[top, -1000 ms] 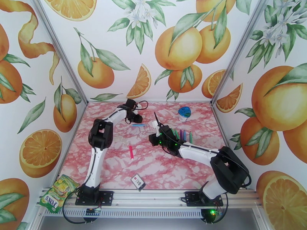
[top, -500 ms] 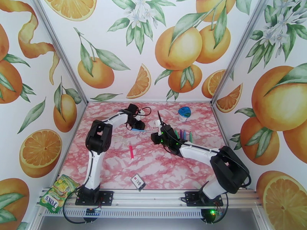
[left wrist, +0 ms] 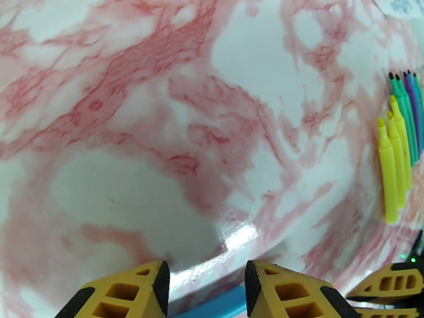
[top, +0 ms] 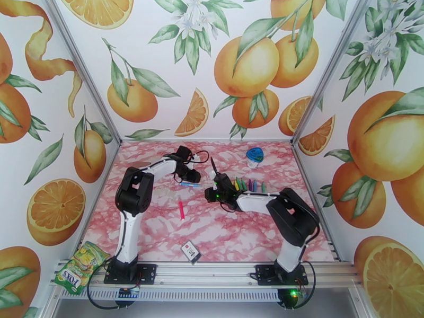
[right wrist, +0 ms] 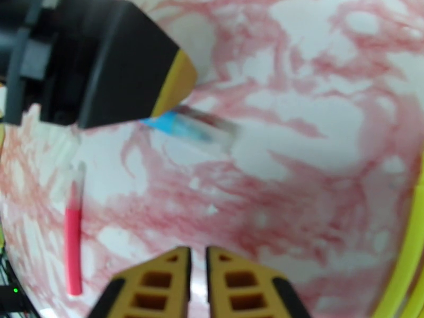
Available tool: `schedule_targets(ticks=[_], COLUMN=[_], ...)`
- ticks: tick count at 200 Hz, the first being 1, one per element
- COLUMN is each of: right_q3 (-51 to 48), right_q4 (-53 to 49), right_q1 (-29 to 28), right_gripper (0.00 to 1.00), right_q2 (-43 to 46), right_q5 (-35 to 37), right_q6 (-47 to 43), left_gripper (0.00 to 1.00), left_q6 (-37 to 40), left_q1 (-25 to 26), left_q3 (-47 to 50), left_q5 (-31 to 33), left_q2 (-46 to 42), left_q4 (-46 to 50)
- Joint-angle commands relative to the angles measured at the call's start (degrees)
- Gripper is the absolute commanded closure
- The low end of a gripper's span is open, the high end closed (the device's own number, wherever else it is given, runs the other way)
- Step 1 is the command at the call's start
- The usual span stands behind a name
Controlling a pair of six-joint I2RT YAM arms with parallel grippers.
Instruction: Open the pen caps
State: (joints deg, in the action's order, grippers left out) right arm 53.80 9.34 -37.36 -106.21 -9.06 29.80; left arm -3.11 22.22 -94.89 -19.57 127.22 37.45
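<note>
A blue pen lies on the marble table just under my left gripper. In the left wrist view the left gripper is open, with the blue pen crossing the gap low between its fingers. The right wrist view shows that blue pen with a clear cap sticking out from under the left fingertip. A pink pen lies to the left, also seen from above. My right gripper is shut and empty, close to the blue pen's right. Several uncapped pens lie in a row.
A blue-lidded clear container stands at the back right. A small card lies near the front edge and a candy bag rests off the table's front left corner. Yellow pens lie beside green and purple ones.
My left gripper came down and nearer onto the blue pen, which shifted slightly toward the front. The right gripper swung left toward it.
</note>
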Motion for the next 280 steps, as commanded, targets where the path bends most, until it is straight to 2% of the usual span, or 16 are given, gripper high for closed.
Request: schedule_targets(ticks=[1,43,76,117,222,280], right_q3=[3.1,7.5,11.6,15.5,19.6,17.4], right_q4=[2.1,1.3,-1.5,-4.9,-6.3,-7.5], right_q1=[-0.4,-1.2,-1.1,-0.7,0.9,1.1], right_gripper=[0.84,0.84,0.85,0.84,0.82,0.80], right_q2=[-2.6,-7.6,-10.9,-13.9,-15.9,-13.4], right_q5=[-3.3,-2.3,0.3,3.7,3.8,2.6], right_q6=[1.6,3.2,4.1,5.1,4.5,0.5], left_gripper=[0.60,0.65,0.77,0.84,0.86,0.85], left_q6=[0.6,1.4,2.3,3.3,0.3,-4.6], left_q1=[-1.1,-2.3,-2.7,-2.5,-0.6,-1.2], left_q3=[0.8,3.6,4.9,5.3,11.3,14.6], left_q5=[4.4,6.5,8.0,5.5,-6.6,-3.6], left_q2=[-2.1,-4.2,-5.2,-5.7,-9.0,-10.2], left_q4=[5.3,5.7,6.3,7.2,3.1,-0.7])
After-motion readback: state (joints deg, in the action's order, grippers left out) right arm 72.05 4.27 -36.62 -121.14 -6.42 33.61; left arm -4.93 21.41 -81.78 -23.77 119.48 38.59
